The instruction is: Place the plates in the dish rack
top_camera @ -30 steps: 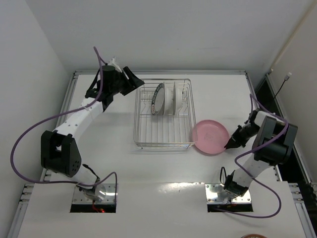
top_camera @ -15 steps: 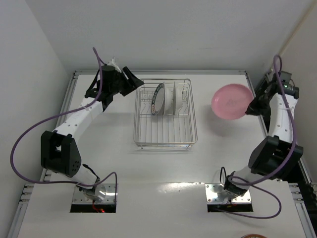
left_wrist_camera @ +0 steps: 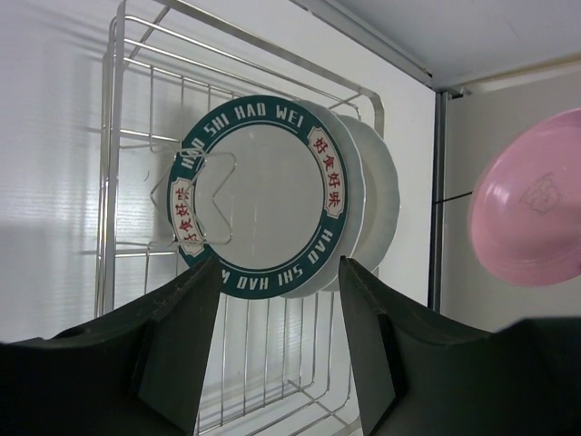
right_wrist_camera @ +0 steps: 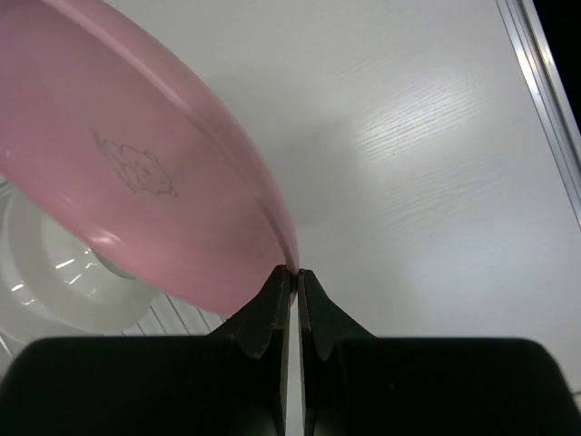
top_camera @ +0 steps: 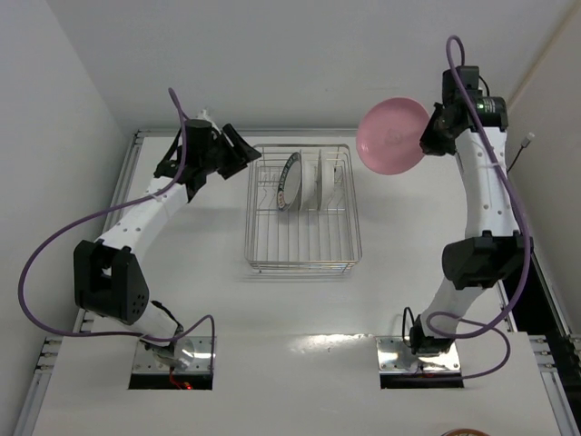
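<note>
The silver wire dish rack (top_camera: pixel 251 232) sits mid-table. A white plate with a dark green lettered rim (top_camera: pixel 289 182) (left_wrist_camera: pixel 263 209) stands upright in its slots. A plain white plate (top_camera: pixel 314 180) (left_wrist_camera: pixel 383 195) stands right behind it. My right gripper (top_camera: pixel 427 141) (right_wrist_camera: pixel 292 271) is shut on the rim of the pink plate (top_camera: pixel 392 134) (right_wrist_camera: pixel 136 182). It holds the plate tilted, high over the table's back right, just right of the rack's far corner. My left gripper (top_camera: pixel 245 150) (left_wrist_camera: pixel 277 345) hangs open and empty by the rack's back left corner, facing the plates.
A metal rail (top_camera: pixel 290 133) runs along the table's back edge, with the wall close behind. A dark gap (top_camera: pixel 545 300) borders the right edge. The left arm's purple cable (top_camera: pixel 54 245) loops out over the left side.
My right arm has lifted the pink plate off the table right of the rack and swung it up and back, towards the rack's far right corner. The left arm has not moved.
</note>
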{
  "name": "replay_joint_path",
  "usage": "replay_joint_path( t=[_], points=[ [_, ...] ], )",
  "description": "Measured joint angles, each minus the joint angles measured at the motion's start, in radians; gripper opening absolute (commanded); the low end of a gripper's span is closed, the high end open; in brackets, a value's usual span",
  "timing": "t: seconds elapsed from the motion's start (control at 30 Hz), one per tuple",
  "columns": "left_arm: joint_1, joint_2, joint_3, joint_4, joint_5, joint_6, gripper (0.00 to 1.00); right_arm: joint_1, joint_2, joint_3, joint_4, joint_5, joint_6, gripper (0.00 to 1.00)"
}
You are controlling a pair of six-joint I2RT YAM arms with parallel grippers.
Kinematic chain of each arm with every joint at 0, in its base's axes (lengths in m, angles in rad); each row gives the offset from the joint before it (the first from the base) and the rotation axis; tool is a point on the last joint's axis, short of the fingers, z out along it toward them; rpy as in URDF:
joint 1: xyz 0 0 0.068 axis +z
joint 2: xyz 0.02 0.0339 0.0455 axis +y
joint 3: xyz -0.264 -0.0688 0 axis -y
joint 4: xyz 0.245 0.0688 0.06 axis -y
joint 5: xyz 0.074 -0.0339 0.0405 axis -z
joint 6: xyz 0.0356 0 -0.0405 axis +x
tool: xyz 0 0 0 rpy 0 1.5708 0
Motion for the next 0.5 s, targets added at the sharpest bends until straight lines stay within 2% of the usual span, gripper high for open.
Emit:
replay_joint_path(
  t=[0.17, 0.5],
  points=[
    [0.000, -0.005, 0.000, -0.023, -0.005, 0.000, 0.51, 0.049, 0.015, -0.008, -0.009, 0.076, -0.021, 0.00],
    [0.000, -0.048, 0.000, -0.065, -0.022, 0.000, 0.51, 0.179, 0.015, -0.057, 0.077, 0.090, -0.101, 0.00]
  ],
)
